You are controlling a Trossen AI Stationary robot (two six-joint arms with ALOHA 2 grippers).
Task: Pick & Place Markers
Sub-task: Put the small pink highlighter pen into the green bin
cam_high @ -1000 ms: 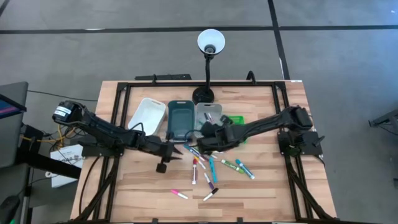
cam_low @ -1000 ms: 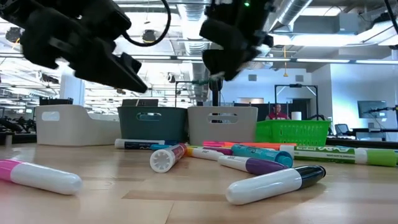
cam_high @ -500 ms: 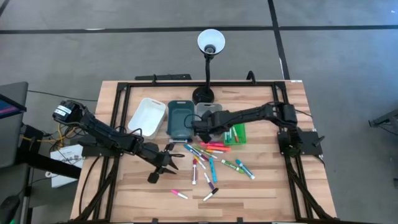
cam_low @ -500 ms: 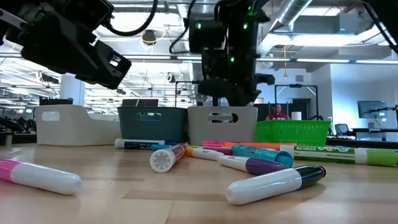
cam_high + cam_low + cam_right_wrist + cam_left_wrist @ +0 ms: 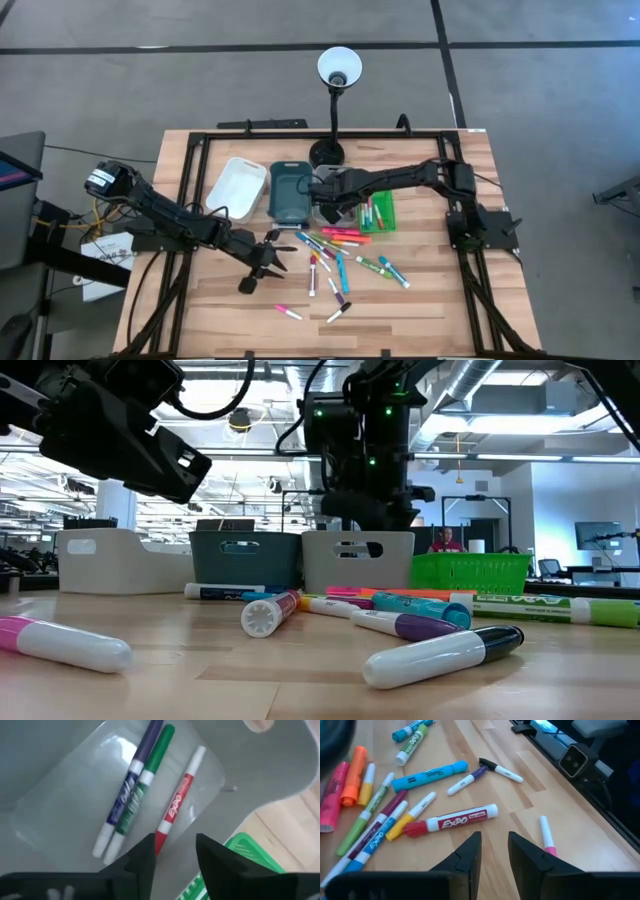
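Observation:
Several markers lie loose on the wooden table near its middle; a red one lies just ahead of my left gripper. That gripper hovers open at the pile's left, with nothing between its fingers. My right gripper hangs over the grey tray, pointing down. In the right wrist view it is open above the tray floor. A purple marker, a green marker and a red marker lie flat there.
A white tray and a dark teal tray stand left of the grey one. A green basket holding markers stands to its right. A desk lamp rises behind them. A person sits far back in the room.
My right gripper has swung from above the loose markers toward the table's far edge and come down over the grey tray. My left gripper has shifted a little toward the near edge, then kept still.

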